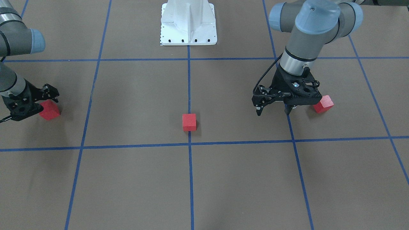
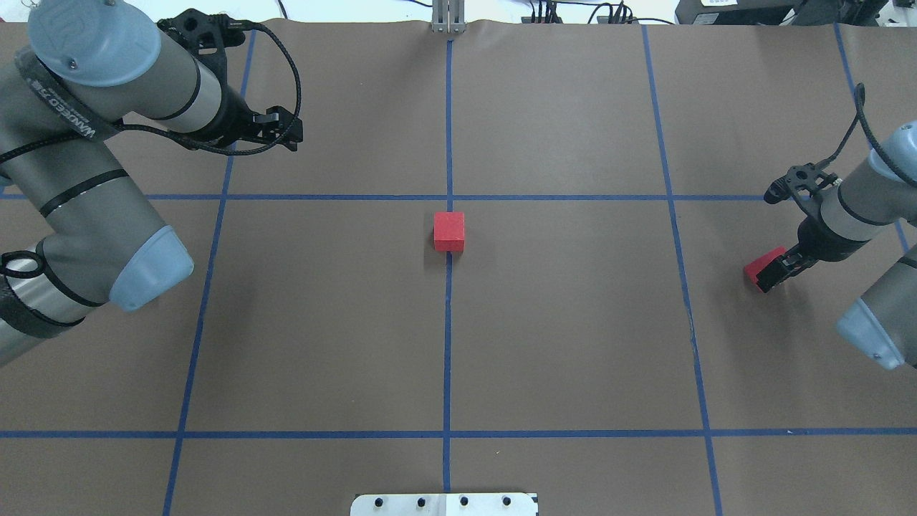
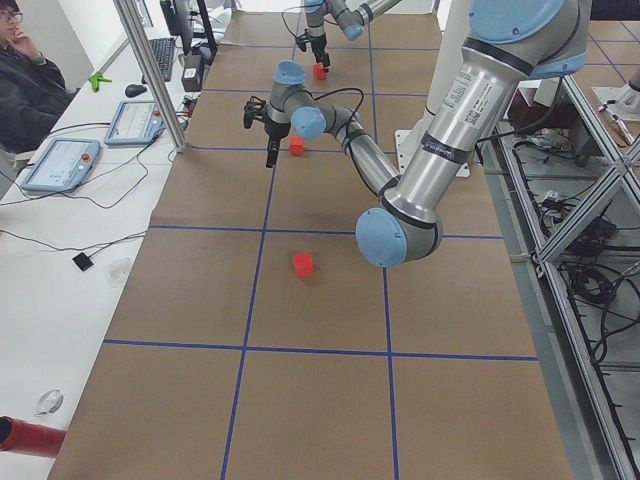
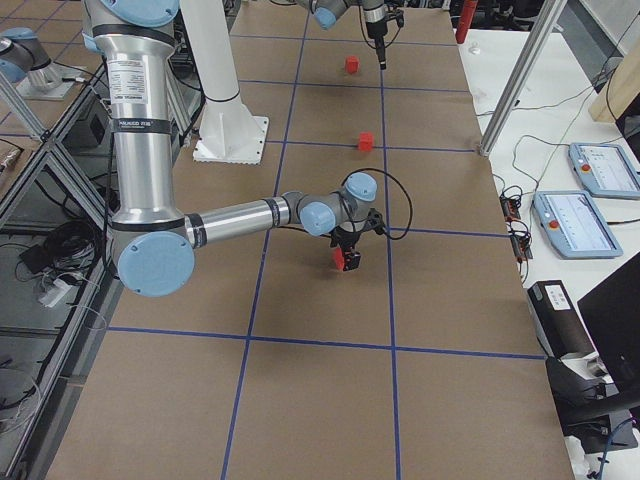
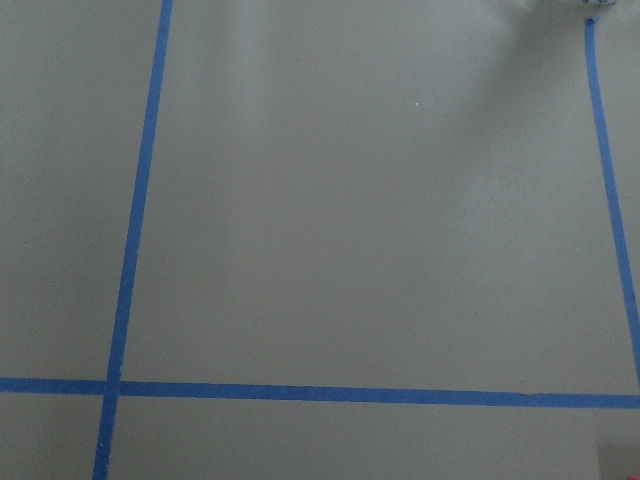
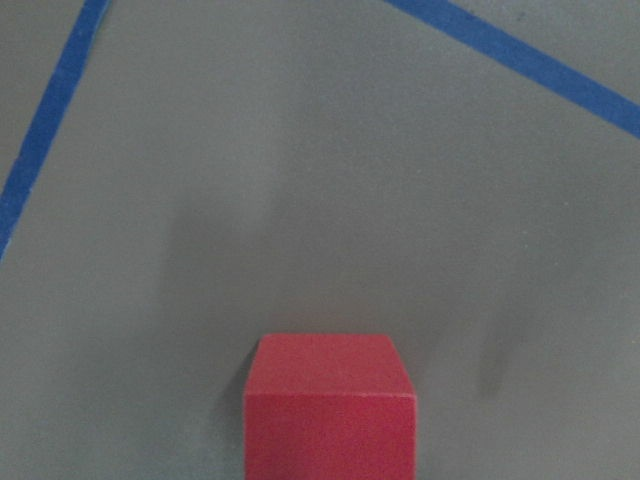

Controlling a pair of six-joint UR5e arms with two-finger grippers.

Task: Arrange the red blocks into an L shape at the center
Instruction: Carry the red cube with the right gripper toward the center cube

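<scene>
One red block (image 1: 189,122) sits on the middle blue line at the center (image 2: 449,231). A second red block (image 1: 323,103) lies on the brown surface just beside my left gripper (image 1: 273,111). That gripper is open, empty and raised over the table; in the overhead view the left arm hides this block. The third red block (image 1: 49,109) rests on the table at my right gripper (image 2: 768,270), which is low. It fills the bottom middle of the right wrist view (image 6: 330,405). The right gripper's fingers look spread at the block's sides.
The white metal base (image 1: 188,24) stands on the robot's side of the table. Blue tape lines (image 2: 448,358) divide the brown surface into grid squares. An operator (image 3: 25,70) sits at a side desk with tablets (image 3: 60,163).
</scene>
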